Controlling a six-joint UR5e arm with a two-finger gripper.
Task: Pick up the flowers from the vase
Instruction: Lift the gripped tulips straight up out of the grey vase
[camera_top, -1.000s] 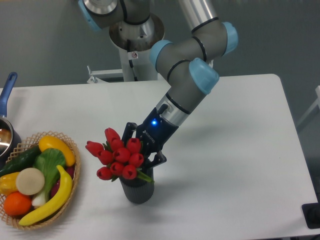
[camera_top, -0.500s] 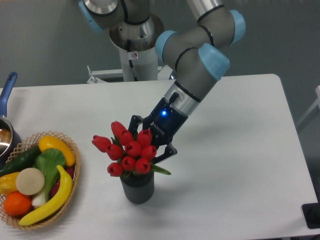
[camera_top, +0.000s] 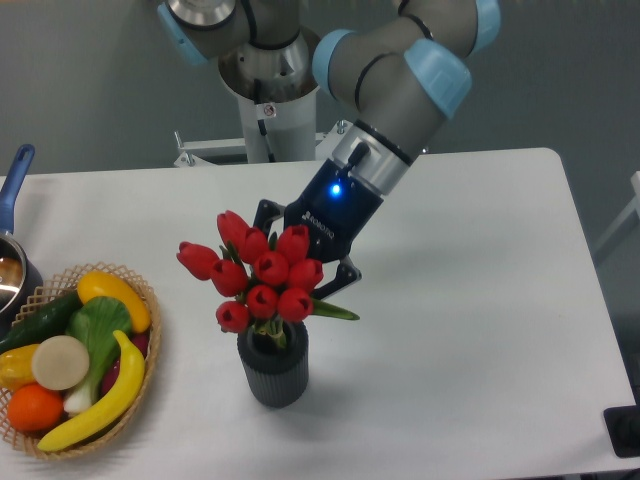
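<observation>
1 fixed view, high front, facing table (camera_top: 480, 330) (mid-range).

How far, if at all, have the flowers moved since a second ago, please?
Yes. The flowers have risen against the vase, which stands in place; stems now show above its mouth. The gripper holds them.

My gripper (camera_top: 300, 250) is black with a blue light; the flowers (camera_top: 262, 273) are red with green leaves, the vase (camera_top: 273, 373) dark grey (ribbed), the table (camera_top: 480, 300) white, the basket (camera_top: 150, 345) tan wicker.
</observation>
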